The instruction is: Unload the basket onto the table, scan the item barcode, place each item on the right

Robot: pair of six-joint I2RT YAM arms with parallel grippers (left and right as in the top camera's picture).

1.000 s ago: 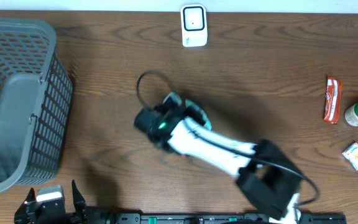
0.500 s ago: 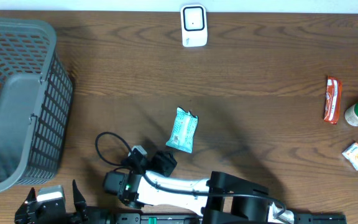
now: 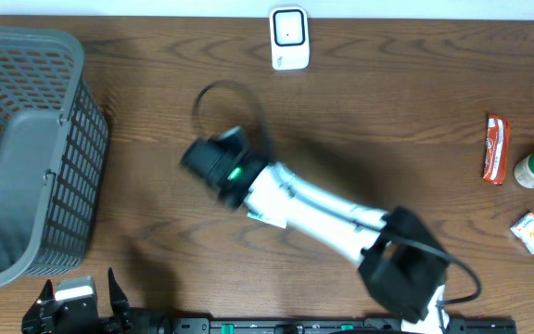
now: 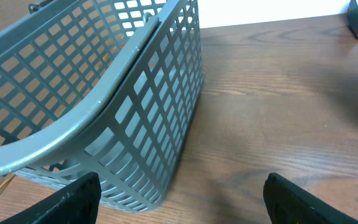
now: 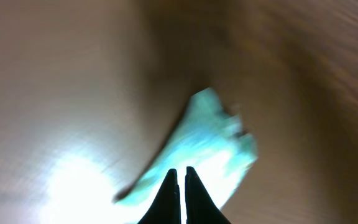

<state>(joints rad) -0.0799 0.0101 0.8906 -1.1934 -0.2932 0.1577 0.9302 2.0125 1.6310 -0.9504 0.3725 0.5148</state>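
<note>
The teal packet [image 5: 207,140] lies on the tabletop [image 3: 415,102] near the middle, almost hidden under the right arm from overhead. The wrist view is a blur. The right pincer [image 5: 180,180] sits right over it with its tips pressed together, and I can't tell whether a corner of wrapper is nipped between them. The white scanner [image 3: 288,37] stands well apart at the far edge. The left pincer [image 4: 179,202] is spread wide and empty beside the grey basket [image 3: 91,158] on the left.

My worry is that shut tips will only shove the packet aside. A thin pinch on slick film could also slip on the way to the scanner, or show it the wrong face.
</note>
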